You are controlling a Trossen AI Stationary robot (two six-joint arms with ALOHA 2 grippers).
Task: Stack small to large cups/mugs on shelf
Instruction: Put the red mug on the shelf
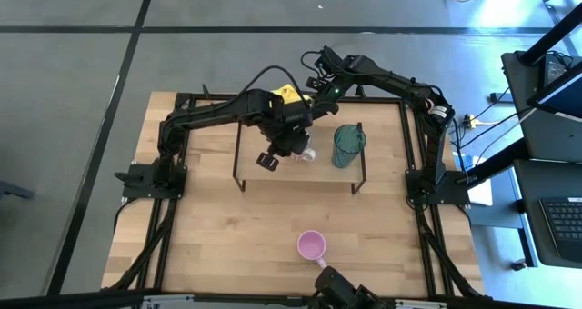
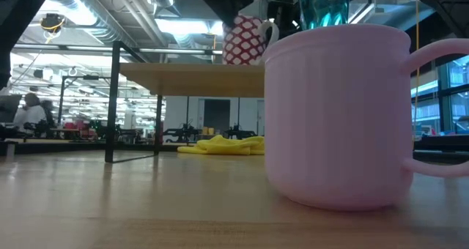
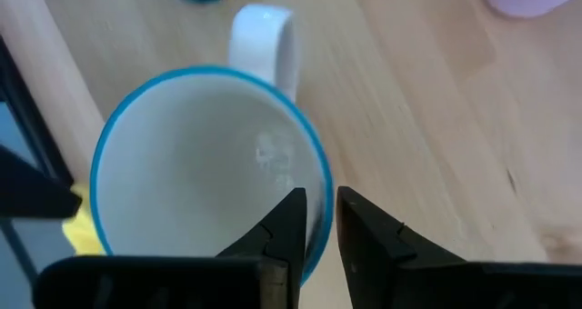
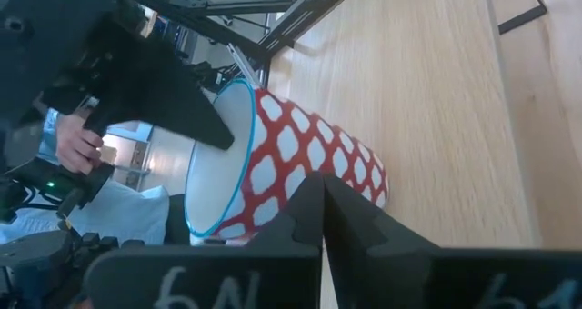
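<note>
So the white mug [image 3: 205, 164] with the red pattern and blue rim is up on the shelf [image 2: 190, 79], sitting upright right next to the teal cup [image 1: 346, 145]. The left gripper [image 3: 314, 223] has its fingers pinched over the mug's rim, one inside and one outside, nearly closed with just the wall between them. That grip makes sense for lowering a mug straight down without needing the handle, which sticks out to the side, away from the fingers.

The pink mug [image 1: 311, 245] is the odd one out, down on the table near the front edge, well apart from the shelf. My guess is it's next, since small to large means it belongs at one end of the row.

The right gripper [image 4: 323, 204] hangs back behind the shelf, fingers together, holding nothing, just pointing at the mug from the far side. There's a yellow cloth [image 2: 220, 145] lying behind the shelf, out of the way.
</note>
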